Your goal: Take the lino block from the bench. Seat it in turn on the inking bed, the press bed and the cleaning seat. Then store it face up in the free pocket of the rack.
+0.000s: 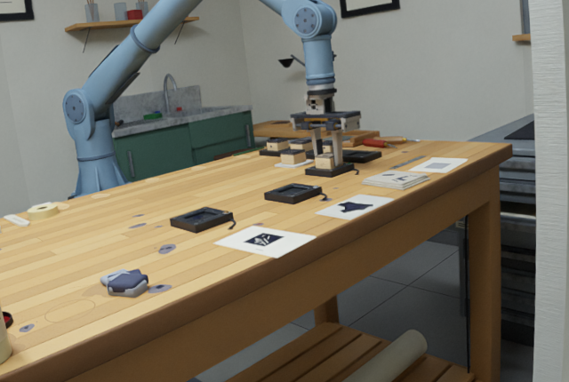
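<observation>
My gripper [325, 160] hangs straight down at the far end of the bench, its two fingers closed on either side of the lino block [324, 161], a small pale wooden cube. The block sits in a shallow black tray [330, 169]. Two more black trays, both empty, lie in a row toward the near end: one in the middle [293, 193], one further along [201, 219]. Behind the gripper is the rack [294, 148], holding several similar pale blocks, and a dark pocket [361, 155] to its right looks empty.
The long wooden bench carries printed sheets [265, 240] [354, 207] along its front edge, a paper stack [395, 179], a blue-grey rag [125, 282], a tape roll [43, 211] and a red-handled tool [376, 143]. A green sink cabinet [184, 139] stands behind.
</observation>
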{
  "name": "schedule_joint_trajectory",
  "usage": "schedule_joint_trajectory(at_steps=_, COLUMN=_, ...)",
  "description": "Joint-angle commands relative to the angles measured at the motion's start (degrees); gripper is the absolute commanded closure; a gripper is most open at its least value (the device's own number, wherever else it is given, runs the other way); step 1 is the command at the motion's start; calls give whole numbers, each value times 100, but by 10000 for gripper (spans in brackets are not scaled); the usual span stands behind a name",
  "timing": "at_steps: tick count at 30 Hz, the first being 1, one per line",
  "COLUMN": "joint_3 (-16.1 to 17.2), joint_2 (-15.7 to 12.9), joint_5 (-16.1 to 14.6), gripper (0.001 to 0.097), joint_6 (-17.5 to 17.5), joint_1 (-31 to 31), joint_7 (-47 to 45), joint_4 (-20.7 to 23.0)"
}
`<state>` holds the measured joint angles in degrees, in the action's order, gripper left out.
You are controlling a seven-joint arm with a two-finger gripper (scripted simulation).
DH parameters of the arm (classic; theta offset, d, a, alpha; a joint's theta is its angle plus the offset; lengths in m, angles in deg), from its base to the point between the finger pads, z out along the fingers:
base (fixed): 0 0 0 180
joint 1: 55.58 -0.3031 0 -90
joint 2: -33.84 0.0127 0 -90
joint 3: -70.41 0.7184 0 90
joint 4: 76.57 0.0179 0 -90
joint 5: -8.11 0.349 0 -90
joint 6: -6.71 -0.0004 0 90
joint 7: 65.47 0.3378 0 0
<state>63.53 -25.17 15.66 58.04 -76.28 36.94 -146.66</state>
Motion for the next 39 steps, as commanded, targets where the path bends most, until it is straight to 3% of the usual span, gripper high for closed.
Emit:
schedule_joint_trajectory(at_steps=1, joint_3=-1, joint_2=9, joint_5=0, gripper=456, joint_6=0, joint_1=0, joint_7=0, joint_4=7)
schedule_joint_trajectory(at_steps=8, joint_3=-1, joint_2=8, joint_5=0, gripper=321, joint_6=0, joint_1=0, joint_7=0, joint_4=6)
schedule_joint_trajectory(at_steps=39, joint_3=-18, joint_2=120, joint_5=-11, gripper=321, joint_6=198, joint_1=-5, joint_7=12, joint_4=92)
